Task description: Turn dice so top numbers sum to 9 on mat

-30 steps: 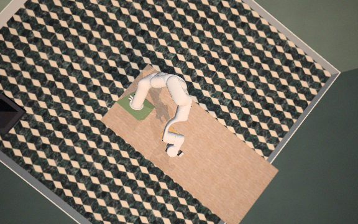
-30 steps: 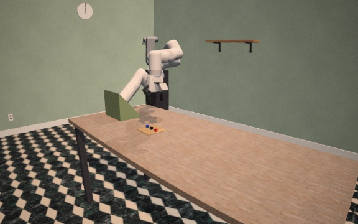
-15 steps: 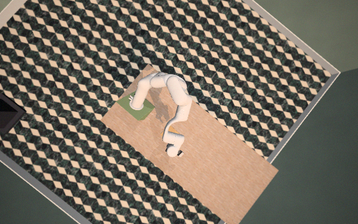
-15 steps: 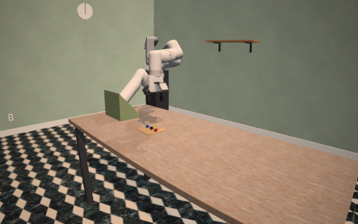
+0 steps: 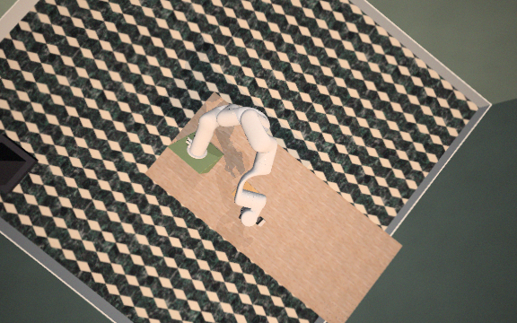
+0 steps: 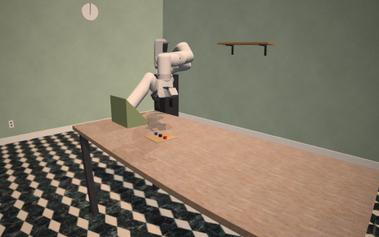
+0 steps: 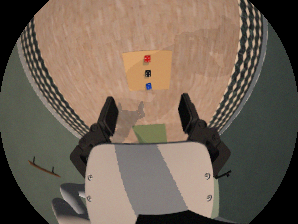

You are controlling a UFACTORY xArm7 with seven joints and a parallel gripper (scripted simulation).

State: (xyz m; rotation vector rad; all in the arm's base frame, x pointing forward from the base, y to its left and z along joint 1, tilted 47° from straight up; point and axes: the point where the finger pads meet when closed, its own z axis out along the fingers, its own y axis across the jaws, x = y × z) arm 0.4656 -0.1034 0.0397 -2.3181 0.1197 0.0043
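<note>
An orange mat (image 5: 250,187) (image 6: 158,140) (image 7: 160,75) lies flat on the table. Three small dice stand on it in a row: a red die (image 6: 165,137) (image 7: 147,59), a black die (image 6: 160,135) (image 7: 148,73) in the middle, and a blue die (image 6: 156,133) (image 7: 148,86) close to one mat edge. The blue die looks slightly turned against the others. The pips are too small to read surely. My gripper (image 6: 164,105) (image 7: 147,102) is open and empty, well above the table. In the top view the arm hides the dice and part of the mat.
A green wedge-shaped block (image 5: 205,167) (image 6: 118,112) (image 7: 154,133) stands on the table (image 5: 312,224) (image 6: 242,164) beside the arm's lower part, on the blue die's side of the mat. A wall shelf (image 6: 246,43) hangs in the background.
</note>
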